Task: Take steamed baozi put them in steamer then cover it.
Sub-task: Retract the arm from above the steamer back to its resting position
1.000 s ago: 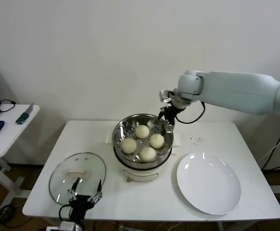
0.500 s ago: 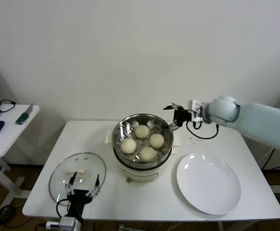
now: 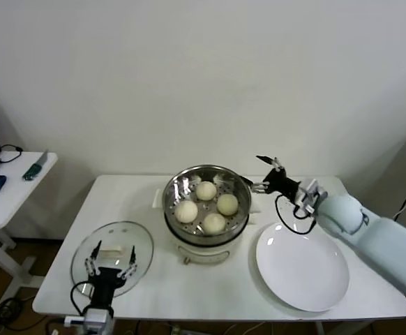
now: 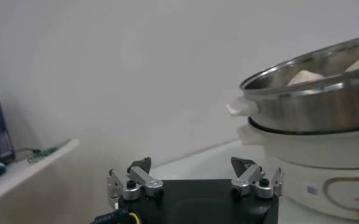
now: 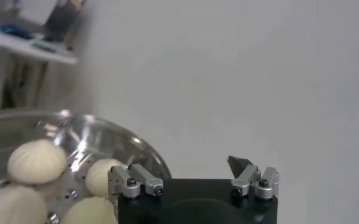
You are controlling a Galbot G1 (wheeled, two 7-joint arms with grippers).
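Several cream-white baozi [image 3: 205,190] sit on the perforated tray of the shiny steamer [image 3: 177,187] at the table's middle. The glass cover [image 3: 139,241] lies flat on the table to the steamer's front left, its cream bar handle up. My left gripper [image 3: 110,259] hovers open over the cover's near part, a finger on each side of the handle. My right gripper [image 3: 266,174] stands open and empty just right of the steamer's rim. The left wrist view shows the steamer [image 4: 325,100] from the side beyond the left gripper [image 4: 194,167]. The right wrist view shows baozi [image 5: 36,161] beside the right gripper [image 5: 188,165].
A large empty white plate [image 3: 302,265] lies at the front right of the table. A low side table [image 3: 14,192] with a mouse and small tools stands to the left. A white wall is close behind.
The right arm swung away from the steamer's back rim, out to the right. The left gripper crept forward over the cover. Both stayed open.
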